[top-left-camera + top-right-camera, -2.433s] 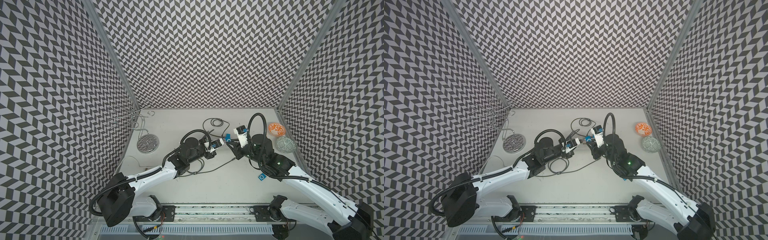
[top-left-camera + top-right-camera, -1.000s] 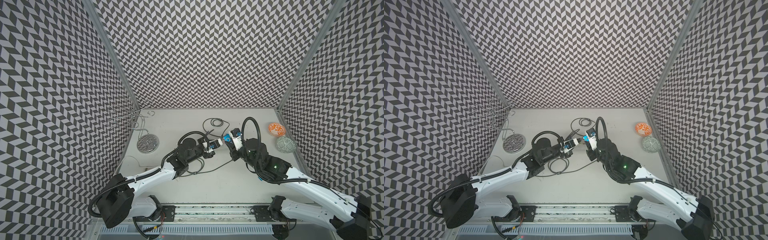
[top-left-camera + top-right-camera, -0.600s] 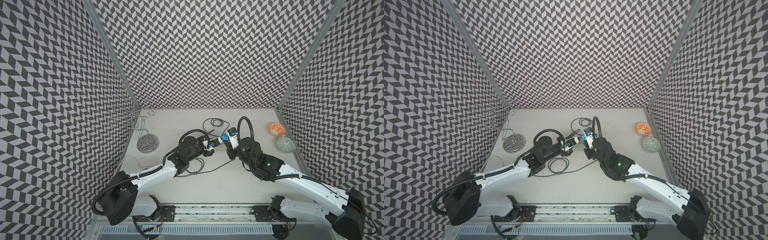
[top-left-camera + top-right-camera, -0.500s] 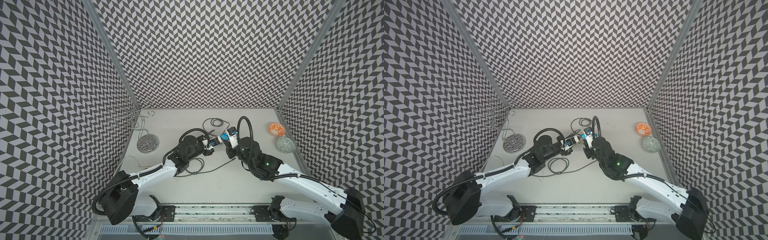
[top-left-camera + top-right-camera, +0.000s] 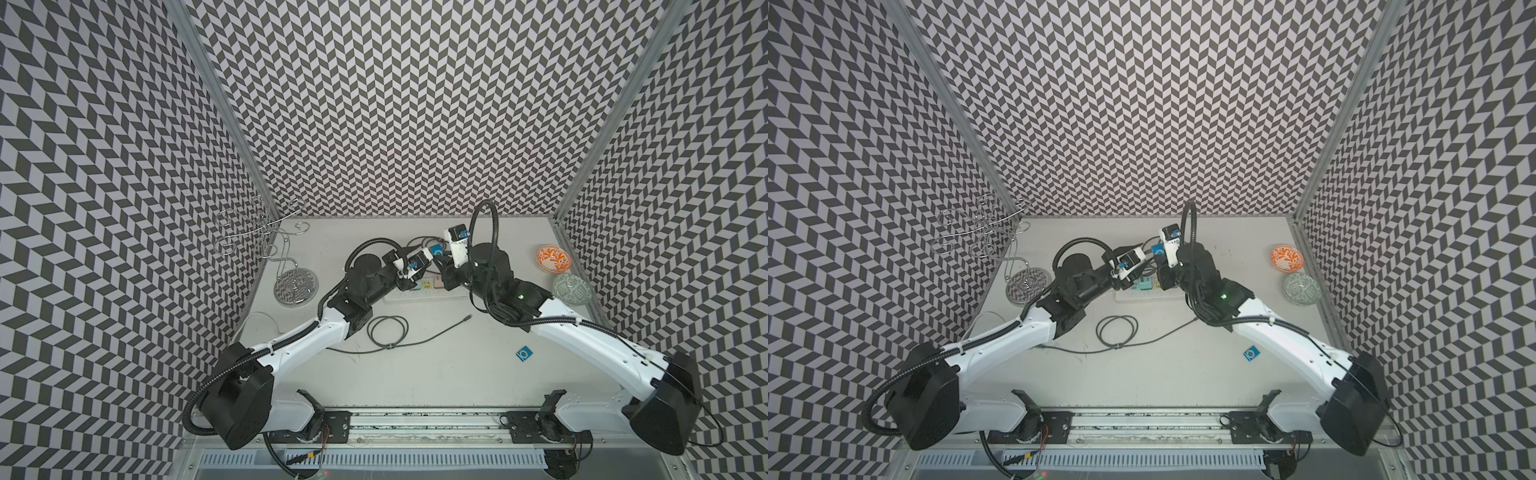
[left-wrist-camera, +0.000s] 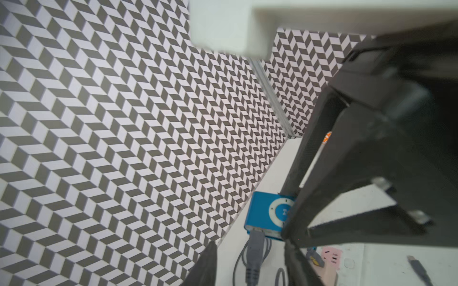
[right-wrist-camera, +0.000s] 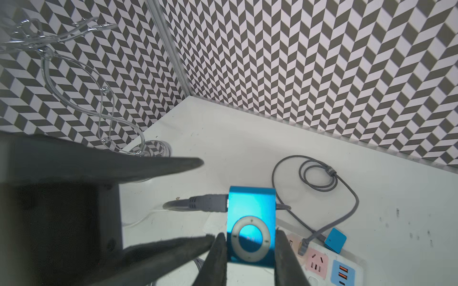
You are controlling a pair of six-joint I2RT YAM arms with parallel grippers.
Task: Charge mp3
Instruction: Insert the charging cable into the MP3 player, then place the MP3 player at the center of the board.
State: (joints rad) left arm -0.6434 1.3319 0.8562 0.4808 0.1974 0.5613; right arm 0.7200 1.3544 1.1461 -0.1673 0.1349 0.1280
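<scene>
the mp3 player [image 7: 250, 230] was gripped by the right pincer [image 7: 250, 237] above the counter [image 7: 223, 128], the cable plug [image 7: 208, 206] judged seated in it; the left pincer [image 6: 249, 245] was parted around that plug. only set-down seemed left.

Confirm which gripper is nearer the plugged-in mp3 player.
Right. The right gripper clamps the mp3 player; the left gripper stands open around its plug, just short of it.

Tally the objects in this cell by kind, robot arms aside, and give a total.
Blue mp3 player: 2
Grey cable: 2
Patterned bowl: 2
Power strip: 1
Blue charger block: 1
Wire stand: 1
Total: 9
</scene>
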